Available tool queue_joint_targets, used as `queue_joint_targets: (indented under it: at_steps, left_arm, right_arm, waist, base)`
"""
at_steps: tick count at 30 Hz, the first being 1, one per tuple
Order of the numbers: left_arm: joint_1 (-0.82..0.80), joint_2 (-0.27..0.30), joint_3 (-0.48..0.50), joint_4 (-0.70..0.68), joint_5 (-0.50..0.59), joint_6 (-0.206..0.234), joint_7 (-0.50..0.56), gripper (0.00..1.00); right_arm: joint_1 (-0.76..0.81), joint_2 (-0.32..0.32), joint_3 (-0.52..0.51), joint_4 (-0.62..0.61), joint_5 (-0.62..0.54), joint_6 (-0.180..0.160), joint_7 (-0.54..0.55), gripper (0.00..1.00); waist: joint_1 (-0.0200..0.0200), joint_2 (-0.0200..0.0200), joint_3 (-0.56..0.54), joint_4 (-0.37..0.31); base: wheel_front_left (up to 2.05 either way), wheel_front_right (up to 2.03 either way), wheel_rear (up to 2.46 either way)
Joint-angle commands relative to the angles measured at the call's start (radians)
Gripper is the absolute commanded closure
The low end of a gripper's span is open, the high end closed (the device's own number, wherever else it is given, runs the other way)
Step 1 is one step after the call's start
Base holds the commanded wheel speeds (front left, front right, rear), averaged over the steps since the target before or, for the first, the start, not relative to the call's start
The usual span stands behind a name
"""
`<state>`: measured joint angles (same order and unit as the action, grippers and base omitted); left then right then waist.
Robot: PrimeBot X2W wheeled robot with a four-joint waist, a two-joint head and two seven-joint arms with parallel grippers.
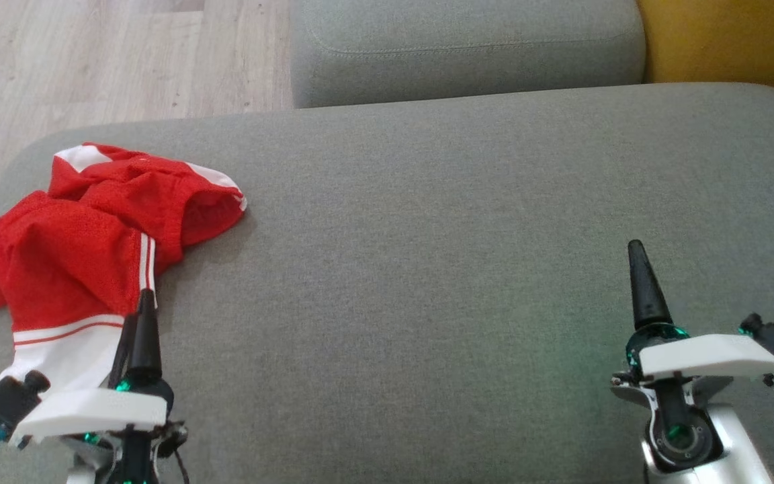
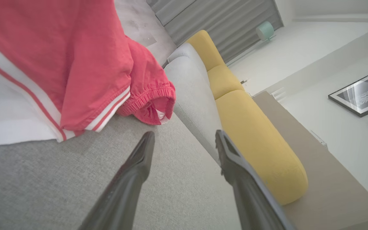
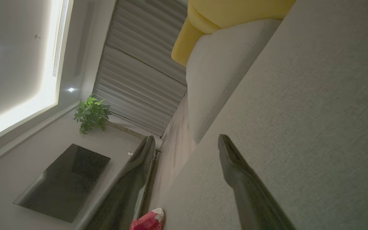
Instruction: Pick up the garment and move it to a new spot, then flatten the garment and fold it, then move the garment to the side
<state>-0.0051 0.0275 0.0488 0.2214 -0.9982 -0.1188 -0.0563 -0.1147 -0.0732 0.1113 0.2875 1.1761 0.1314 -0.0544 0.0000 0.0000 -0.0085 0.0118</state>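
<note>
On the left end of a grey sofa seat, a red garment with white stripes is seen lying crumpled. Its long axis is set on a slant, from the near left edge of the seat away and to the right. A broad white band is turned toward the robot, and a gathered elastic opening is turned to the far right.

The left gripper is held just beside the white band, over bare fabric; its jaws are spread wide with nothing between them. The right gripper is held well apart from the garment over the seat's right side, jaws equally wide and empty.

Beyond the seat, a second grey cushion, a yellow cushion and a pale wooden floor are seen. Grey curtains, a potted plant and framed pictures are also shown.
</note>
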Motion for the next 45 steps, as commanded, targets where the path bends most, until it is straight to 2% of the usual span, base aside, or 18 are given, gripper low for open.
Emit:
queue_joint_targets:
  at_steps: [1, 8, 20, 45]
  left_arm:
    - [-0.05, 0.014, 0.02, -0.044, 0.042, 0.003, -0.016, 0.0]
    - [-0.055, 0.015, 0.004, -0.045, 0.15, 0.015, -0.033, 0.0]
    - [-0.066, 0.017, -0.002, -0.042, 0.38, 0.045, -0.071, 0.0]
    - [-0.072, 0.021, -0.006, -0.066, 0.7, 0.063, -0.144, 0.0]
  right_arm:
    - [-0.061, -0.011, 0.019, -0.034, -0.041, 0.0, -0.016, 0.0]
    - [-0.064, -0.005, 0.021, -0.044, -0.166, 0.0, -0.034, 0.0]
    - [-0.074, 0.002, 0.03, -0.005, -0.447, 0.0, -0.072, 0.0]
    - [-0.143, 0.004, 0.115, 0.111, -0.768, -0.001, -0.146, 0.0]
  waist:
    - [0.0, 0.0, 0.0, 0.001]
    - [0.0, 0.0, 0.0, 0.004]
    - [0.0, 0.0, 0.001, 0.004]
    - [0.0, 0.0, -0.003, 0.013]
  base:
    - [0.0, 0.0, 0.0]
    - [0.0, 0.0, 0.0]
    - [0.0, 0.0, 0.0]
    - [0.0, 0.0, 0.0]
